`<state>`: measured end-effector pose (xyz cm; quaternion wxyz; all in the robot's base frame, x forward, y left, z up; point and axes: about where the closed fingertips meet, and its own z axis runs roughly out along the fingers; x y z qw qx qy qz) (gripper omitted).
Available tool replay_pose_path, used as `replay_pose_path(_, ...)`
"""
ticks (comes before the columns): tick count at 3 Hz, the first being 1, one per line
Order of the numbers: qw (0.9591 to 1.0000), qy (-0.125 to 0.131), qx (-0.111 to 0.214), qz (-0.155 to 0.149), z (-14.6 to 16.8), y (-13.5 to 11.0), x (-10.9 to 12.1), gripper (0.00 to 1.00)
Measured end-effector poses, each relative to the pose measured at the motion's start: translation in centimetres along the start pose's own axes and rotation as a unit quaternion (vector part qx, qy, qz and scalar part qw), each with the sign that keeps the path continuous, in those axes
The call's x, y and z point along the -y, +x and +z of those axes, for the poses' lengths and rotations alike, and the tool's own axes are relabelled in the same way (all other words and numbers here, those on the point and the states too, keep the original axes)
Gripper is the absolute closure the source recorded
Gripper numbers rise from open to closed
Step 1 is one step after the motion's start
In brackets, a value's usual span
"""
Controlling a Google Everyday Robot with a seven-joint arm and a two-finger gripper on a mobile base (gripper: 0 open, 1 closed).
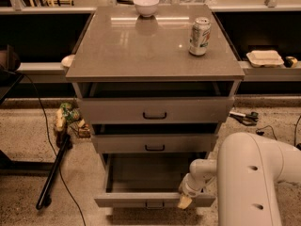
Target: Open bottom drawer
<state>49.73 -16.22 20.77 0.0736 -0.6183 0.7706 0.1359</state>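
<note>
The bottom drawer point(141, 199) is the lowest of three in a grey-beige cabinet. It stands pulled far out toward me, and its dark inside point(146, 173) shows. Its small dark handle point(154, 205) sits at the centre of the flat front. My white arm point(254, 182) comes in from the lower right. My gripper point(184, 200) rests at the right end of the drawer's front edge, to the right of the handle.
The top drawer point(155, 110) and middle drawer point(155, 143) each stand slightly out. On the cabinet top point(141, 46) are a white bowl point(146, 5) and a drink can point(199, 30). A black pole point(52, 173) and cables lie on the floor at left.
</note>
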Motion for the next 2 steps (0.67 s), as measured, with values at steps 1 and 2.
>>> replay_pose_path(1, 1.0, 0.005, -0.003, -0.004, -0.5, 0.0, -0.1, 0.0)
replay_pose_path(2, 0.9996, 0.024, 0.003, -0.014, -2.5, 0.0, -0.2, 0.0)
